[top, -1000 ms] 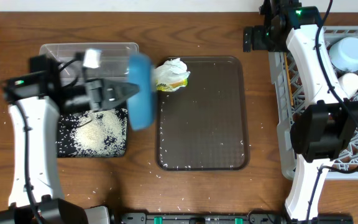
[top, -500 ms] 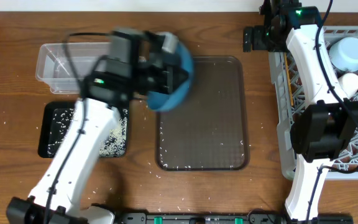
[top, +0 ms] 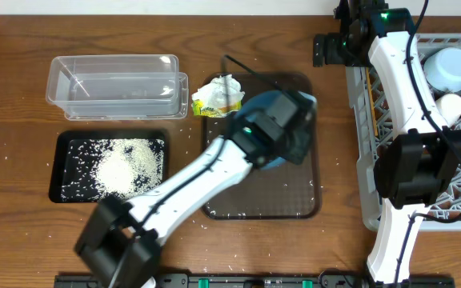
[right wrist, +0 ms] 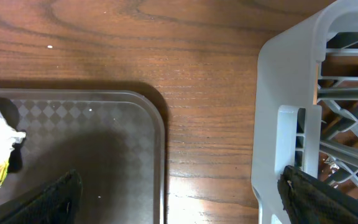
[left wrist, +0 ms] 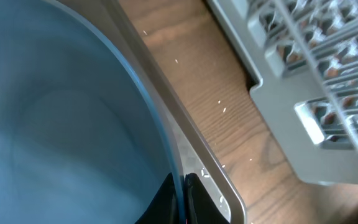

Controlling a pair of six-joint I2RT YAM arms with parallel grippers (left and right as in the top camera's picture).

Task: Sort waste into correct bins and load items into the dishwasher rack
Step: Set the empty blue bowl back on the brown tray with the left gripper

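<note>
My left gripper is shut on the rim of the large dark-blue bowl and holds it over the brown tray's far right part. In the left wrist view the fingers pinch the bowl's rim. The rice heap lies in the black tray. The clear tub stands behind it. The tissue with yellow-green wrapper lies at the brown tray's far left corner. My right gripper is open and empty by the grey rack's far left corner. The chopsticks are not visible.
The brown serving tray lies mid-table with stray rice grains on and around it. The rack holds a light-blue bowl and a white cup. The rack's corner is close to the right fingers.
My left arm has swung right with the dark-blue bowl, from above the black tray to over the brown tray. The right arm has not moved.
</note>
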